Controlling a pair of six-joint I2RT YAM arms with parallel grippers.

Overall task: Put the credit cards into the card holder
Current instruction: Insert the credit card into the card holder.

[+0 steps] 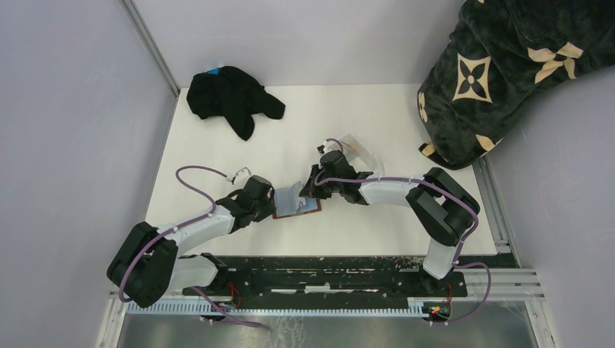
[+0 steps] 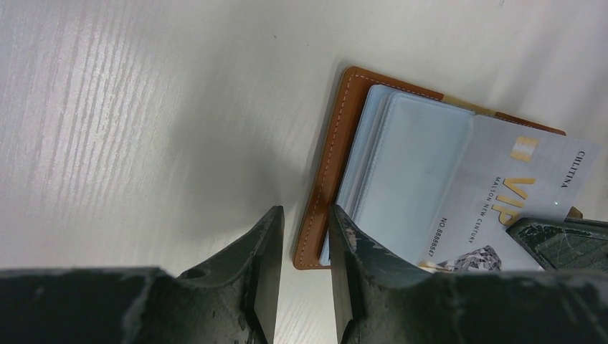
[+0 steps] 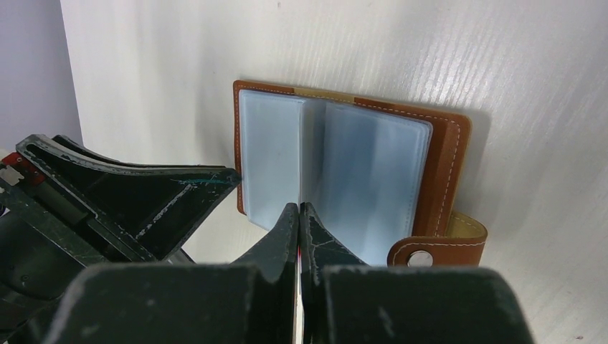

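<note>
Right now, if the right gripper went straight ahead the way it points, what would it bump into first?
Most likely the card holder: the right gripper, shut on a credit card, points at its clear sleeves, with nothing showing between. Depth is hard to judge.

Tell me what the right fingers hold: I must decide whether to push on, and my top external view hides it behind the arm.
Observer: The right fingers are shut on the edge of a grey card, printed VIP.
Operator: Is it in a sleeve yet?
Observer: Its end meets a clear sleeve of the open card holder; most lies outside.
Operator: And the left fingers?
Observer: They stand apart, astride the holder's brown corner.
</note>
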